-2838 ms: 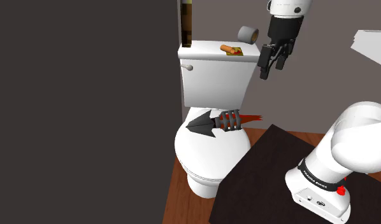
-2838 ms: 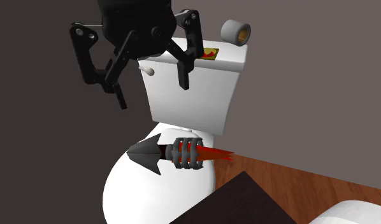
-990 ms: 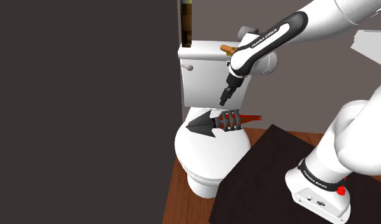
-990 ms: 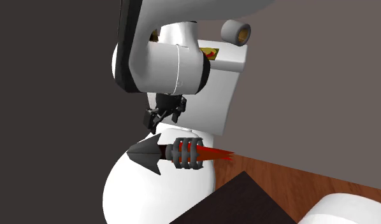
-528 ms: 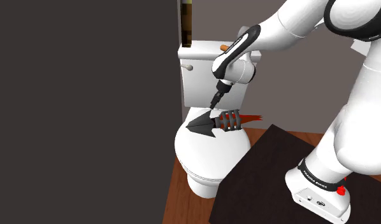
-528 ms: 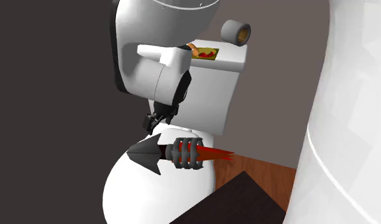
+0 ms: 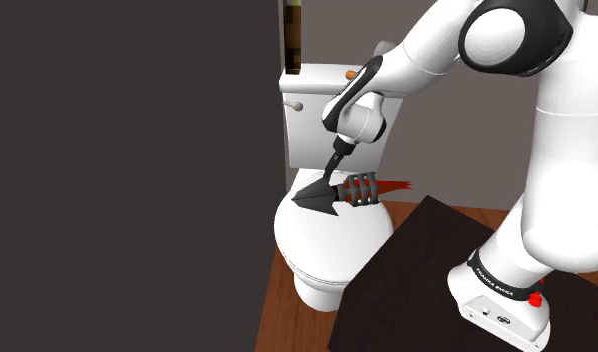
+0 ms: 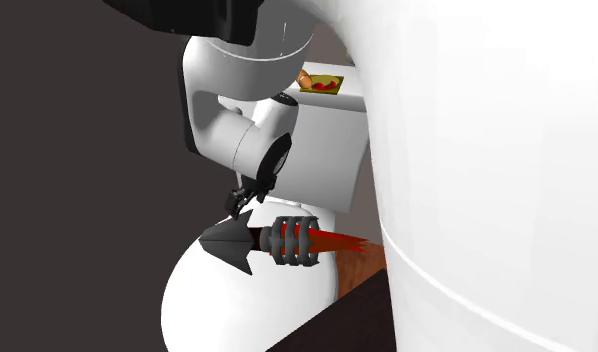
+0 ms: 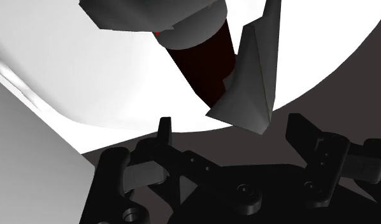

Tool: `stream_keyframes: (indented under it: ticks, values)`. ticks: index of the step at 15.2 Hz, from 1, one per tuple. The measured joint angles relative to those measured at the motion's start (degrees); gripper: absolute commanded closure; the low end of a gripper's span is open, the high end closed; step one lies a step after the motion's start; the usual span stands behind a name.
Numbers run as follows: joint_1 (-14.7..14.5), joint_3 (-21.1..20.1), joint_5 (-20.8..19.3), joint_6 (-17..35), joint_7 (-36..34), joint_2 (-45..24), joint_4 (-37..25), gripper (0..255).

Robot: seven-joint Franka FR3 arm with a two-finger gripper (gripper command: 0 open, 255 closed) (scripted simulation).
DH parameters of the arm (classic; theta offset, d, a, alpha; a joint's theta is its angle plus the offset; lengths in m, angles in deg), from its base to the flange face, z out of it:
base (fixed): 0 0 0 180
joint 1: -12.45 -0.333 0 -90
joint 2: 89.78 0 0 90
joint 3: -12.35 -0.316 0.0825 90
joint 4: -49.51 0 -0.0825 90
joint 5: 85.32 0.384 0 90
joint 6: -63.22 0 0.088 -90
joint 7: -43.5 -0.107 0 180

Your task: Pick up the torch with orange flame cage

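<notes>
Our jaws stand spread over the dark pointed end of the torch [image 7: 357,190], lying on the toilet lid [image 7: 322,240]. Pinching that taper, we risk squeezing it out and off.

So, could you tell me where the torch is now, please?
The torch lies on the toilet lid, in front of the tank, near the middle of the shoulder view; the open gripper hangs just above its handle.

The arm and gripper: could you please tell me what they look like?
The arm has rounded white links with dark joints, a black band with white lettering and a red spot near its base. The gripper is all black, with two angular fingers.
</notes>
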Motion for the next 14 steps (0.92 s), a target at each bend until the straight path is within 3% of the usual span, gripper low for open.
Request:
stream_keyframes:
  ticks: [2,3,14]
  values:
    - [0.5,-0.8,1.4,0.7,1.3,-1.3,-0.5,0]
    - [0.6,-0.9,1.6,0.8,1.5,-1.7,-0.7,255]
    - [0.6,-0.9,1.5,0.7,1.4,-1.7,-0.8,255]
